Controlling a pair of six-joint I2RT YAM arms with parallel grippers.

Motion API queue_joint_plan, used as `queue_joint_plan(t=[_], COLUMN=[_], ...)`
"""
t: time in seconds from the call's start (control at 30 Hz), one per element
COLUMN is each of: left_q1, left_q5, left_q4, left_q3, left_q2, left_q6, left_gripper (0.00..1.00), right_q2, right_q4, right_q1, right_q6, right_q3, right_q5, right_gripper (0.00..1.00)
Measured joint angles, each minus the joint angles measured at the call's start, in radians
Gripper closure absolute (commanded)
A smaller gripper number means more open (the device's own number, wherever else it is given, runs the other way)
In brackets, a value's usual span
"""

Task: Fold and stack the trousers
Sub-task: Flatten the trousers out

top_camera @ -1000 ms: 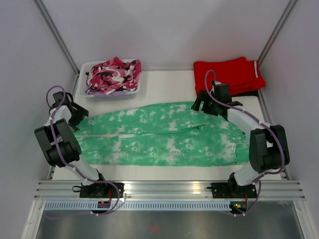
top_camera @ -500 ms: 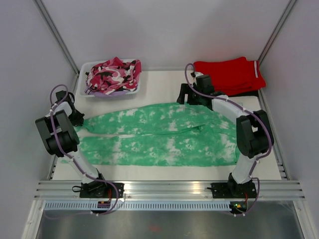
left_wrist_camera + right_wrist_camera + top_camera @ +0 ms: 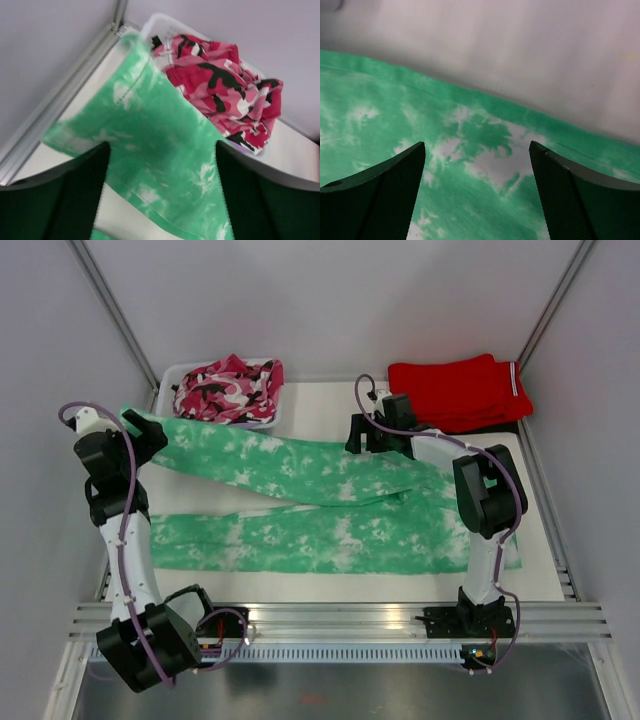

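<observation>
Trousers [image 3: 330,540] lie spread on the table [image 3: 320,405]. One leg end is raised at the left gripper [image 3: 143,433], which has just let it go. The right gripper [image 3: 357,437] is spread wide over the fabric's far edge.

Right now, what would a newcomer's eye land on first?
The mint tie-dye trousers sprawl across the table, with one leg up off it toward the back-left corner, just let go by the left arm's open jaws. Behind them, a pink camouflage garment is heaped in a white bin at back left. Folded red trousers sit at back right.
</observation>
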Motion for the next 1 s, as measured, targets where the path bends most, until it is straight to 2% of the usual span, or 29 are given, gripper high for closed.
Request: queue_joint_plan(t=[0.07,0.17,0.3,0.47,0.53,0.6,0.73,0.87,1.0], left_q1=[0.003,0.005,0.007,0.012,0.013,0.014,0.011,-0.010,-0.019], left_q5=[-0.032,-0.095,-0.210,-0.310,-0.325,-0.324,-0.286,-0.232,-0.130], left_q4=[0.020,-0.010,-0.179,-0.373,-0.396,-0.409,-0.434,-0.486,-0.537], left_q3=[-0.010,-0.006,0.030,0.116,0.137,0.150,0.150,0.150,0.146], left_q2=[-0.032,0.033,0.195,0.317,0.350,0.385,0.438,0.384,0.180], left_q6=[-0.001,-0.005,-0.056,-0.131,-0.145,-0.154,-0.161,-0.158,-0.145], left_gripper=[0.00,0.00,0.00,0.00,0.02,0.10,0.12,0.08,0.00], right_q2=[0.000,0.000,0.000,0.000,-0.001,-0.006,-0.063,-0.216,-0.460], right_q4=[0.016,0.026,0.022,0.019,0.019,0.023,0.020,-0.032,-0.058], right_q1=[0.000,0.000,0.000,0.002,0.002,0.005,0.009,0.006,-0.035], right_q6=[0.005,0.007,0.008,0.008,0.008,0.012,0.039,0.064,0.111], right_q3=[-0.001,-0.009,-0.028,-0.057,-0.073,-0.093,-0.142,-0.193,-0.236], right_q5=[-0.014,-0.024,-0.024,-0.024,-0.024,-0.023,-0.003,0.063,0.117], right_gripper=[0.09,0.08,0.08,0.08,0.09,0.09,0.06,0.02,0.02])
